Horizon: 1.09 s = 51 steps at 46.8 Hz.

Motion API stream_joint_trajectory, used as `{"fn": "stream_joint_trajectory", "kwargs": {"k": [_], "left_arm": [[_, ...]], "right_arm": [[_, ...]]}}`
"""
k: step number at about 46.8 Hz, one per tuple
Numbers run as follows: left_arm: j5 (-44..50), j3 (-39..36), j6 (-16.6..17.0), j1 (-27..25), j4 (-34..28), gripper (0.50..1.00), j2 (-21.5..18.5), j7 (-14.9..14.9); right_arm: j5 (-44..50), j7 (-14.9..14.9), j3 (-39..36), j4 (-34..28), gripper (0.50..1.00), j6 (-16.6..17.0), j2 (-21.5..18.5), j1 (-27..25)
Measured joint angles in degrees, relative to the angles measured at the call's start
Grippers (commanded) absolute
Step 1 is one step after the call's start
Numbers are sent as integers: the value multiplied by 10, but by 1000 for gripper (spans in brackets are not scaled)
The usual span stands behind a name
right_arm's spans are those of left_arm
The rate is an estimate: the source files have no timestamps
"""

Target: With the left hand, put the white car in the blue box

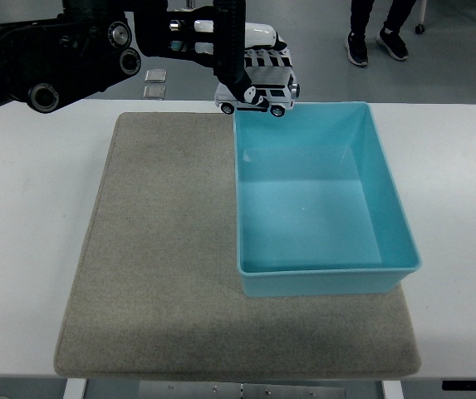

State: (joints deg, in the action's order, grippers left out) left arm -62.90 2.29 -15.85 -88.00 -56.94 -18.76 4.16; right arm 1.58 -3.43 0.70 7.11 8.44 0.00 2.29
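Note:
My left hand point(250, 66) is shut on the white toy car point(258, 97), which hangs in the air over the far left corner of the blue box point(387, 195). The car is roughly level, its nose pointing left. The black arm reaches in from the upper left. The blue box sits on the right half of the grey mat point(159, 258) and has nothing in it. The right hand is out of view.
A person's legs and black shoes point(376, 41) show on the floor beyond the table at the top. Two small metal floor plates point(154, 83) lie behind the table's far edge. White tabletop point(30, 241) flanks the mat on both sides.

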Motion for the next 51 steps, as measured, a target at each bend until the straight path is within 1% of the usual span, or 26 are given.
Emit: {"fn": "stream_joint_trajectory", "kwargs": {"k": [19, 35, 42, 51], "left_arm": [[-9, -1, 0, 9, -23, 500, 36, 0], [-27, -7, 1, 52, 8, 500, 80, -1], [-35, -7, 1, 66, 16, 501, 85, -1], [-67, -8, 1, 93, 51, 503, 112, -1]], "right_arm": [[0, 0, 0, 0, 936, 0, 0, 0], [0, 0, 0, 0, 936, 0, 0, 0], [0, 0, 0, 0, 936, 0, 0, 0], [0, 0, 0, 0, 936, 0, 0, 0]]}}
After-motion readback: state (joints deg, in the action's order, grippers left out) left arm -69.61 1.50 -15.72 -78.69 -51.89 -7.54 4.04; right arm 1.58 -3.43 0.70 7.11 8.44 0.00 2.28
